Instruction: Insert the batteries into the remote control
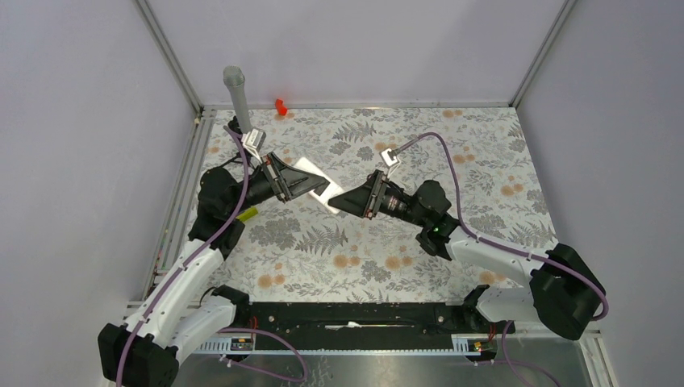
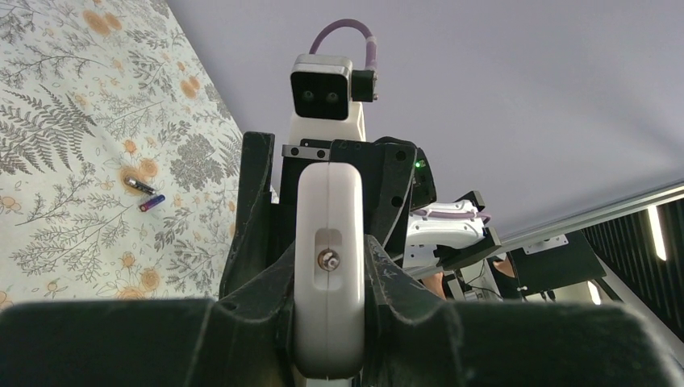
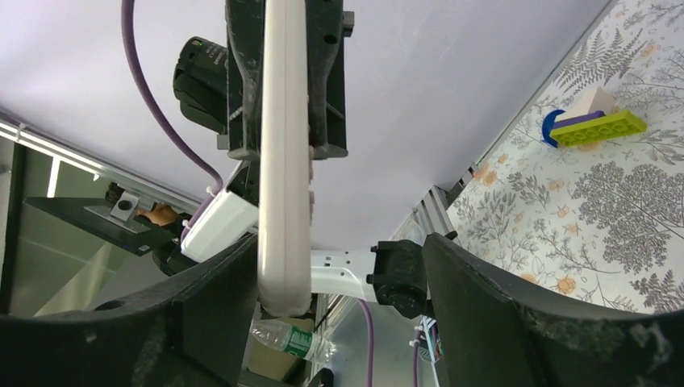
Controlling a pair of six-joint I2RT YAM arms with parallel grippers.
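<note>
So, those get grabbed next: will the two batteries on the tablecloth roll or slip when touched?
Probably. The dark battery and purple battery are slim cylinders lying on their sides, so a sideways nudge likely rolls them. Their casings look smooth, so a pinch may slip. The flat tablecloth likely offers no stop.

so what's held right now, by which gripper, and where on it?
Left gripper clamps the remote around its middle. Right gripper stands open around one end, gripping nothing.
</note>
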